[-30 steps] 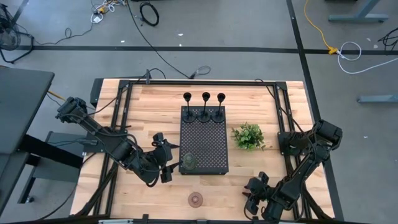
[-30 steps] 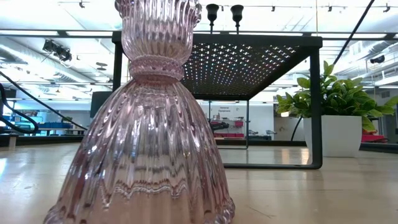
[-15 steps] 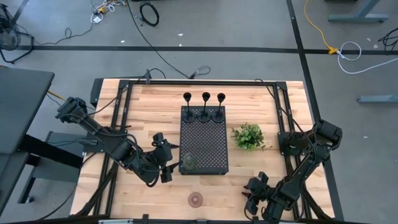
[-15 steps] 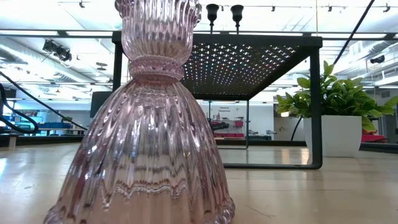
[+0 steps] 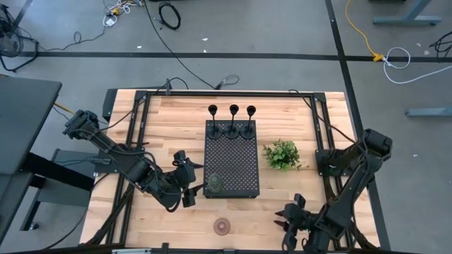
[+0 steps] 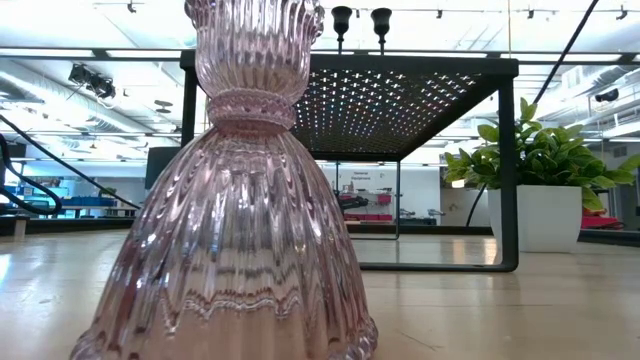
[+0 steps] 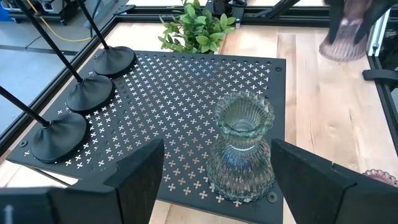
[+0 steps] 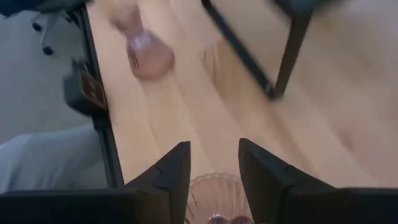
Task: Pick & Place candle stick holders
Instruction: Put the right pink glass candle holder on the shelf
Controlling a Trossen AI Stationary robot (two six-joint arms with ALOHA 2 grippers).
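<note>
Three black candle stick holders (image 5: pixel 233 120) stand on their round bases at the far end of the black perforated tray (image 5: pixel 240 159). A greenish glass holder (image 7: pixel 241 149) stands on the tray's near left corner. My left gripper (image 5: pixel 188 185) is open just left of it, one finger on either side without touching. A pinkish glass holder (image 5: pixel 222 226) stands on the table near the front edge and fills the low view (image 6: pixel 235 200). My right gripper (image 5: pixel 291 224), at the near right, is shut on another pinkish glass holder (image 8: pixel 214 198). My right gripper pinches the pinkish glass holder between its two fingers (image 8: pixel 171 180), one on either side. Only the holder's ribbed round edge (image 8: pixel 214 183) shows between them at the picture's bottom; the rest is out of frame. The table top lies well beyond it.
A green leafy plant (image 5: pixel 282 154) in a white pot (image 6: pixel 540 215) stands right of the tray. The tray stands on thin black legs (image 6: pixel 508 165) above the table. Bare wood lies near the front edge between the standing pinkish holder and my right gripper.
My right arm has started to move: its elbow has swung toward the table's far edge and its gripper has shifted slightly toward the right edge with the pinkish holder. My left arm and all standing holders have stayed put.
</note>
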